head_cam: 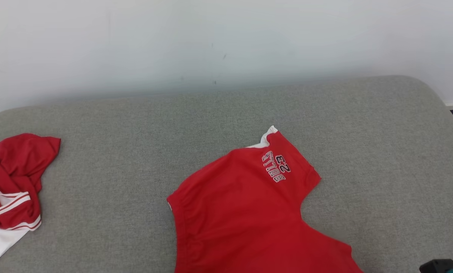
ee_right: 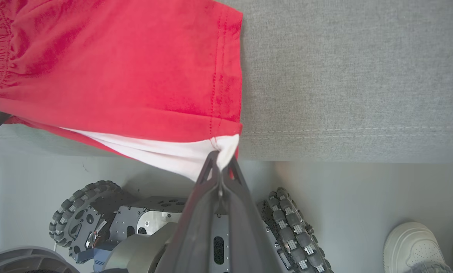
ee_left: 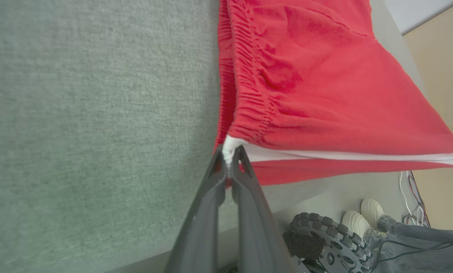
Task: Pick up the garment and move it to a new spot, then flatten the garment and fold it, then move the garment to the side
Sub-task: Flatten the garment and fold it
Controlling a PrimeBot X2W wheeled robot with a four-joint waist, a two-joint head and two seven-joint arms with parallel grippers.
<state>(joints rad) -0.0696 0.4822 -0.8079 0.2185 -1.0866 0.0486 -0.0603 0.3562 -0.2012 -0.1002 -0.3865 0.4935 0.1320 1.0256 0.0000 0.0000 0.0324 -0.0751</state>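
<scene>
On the grey padded surface (head_cam: 135,151), a red garment (head_cam: 245,212) is spread out right of the middle, with its near part running off the bottom of the head view. White lettering with the number 23 is seen on the far corner, beside a small white tip of fabric. The gathered waistband is turned toward the robot's left and a stitched hem toward its right.

The near edge of the garment is held at 2 corners. The left gripper (ee_left: 229,157) is pressed together on a white corner at the waistband end, close to the front edge of the surface. The right gripper (ee_right: 221,167) is pinched on a white corner at the hem end, just past the stitched front seam of the surface. Between the 2 corners a white strip of fabric is drawn out under the red cloth.

A second red garment (head_cam: 10,182) with white stripes is bunched at the far left of the surface, well apart from the first. Below the front edge, ridged wheels (ee_right: 78,204) of the robot's base and a person's white shoes (ee_right: 412,242) are seen on the floor.
</scene>
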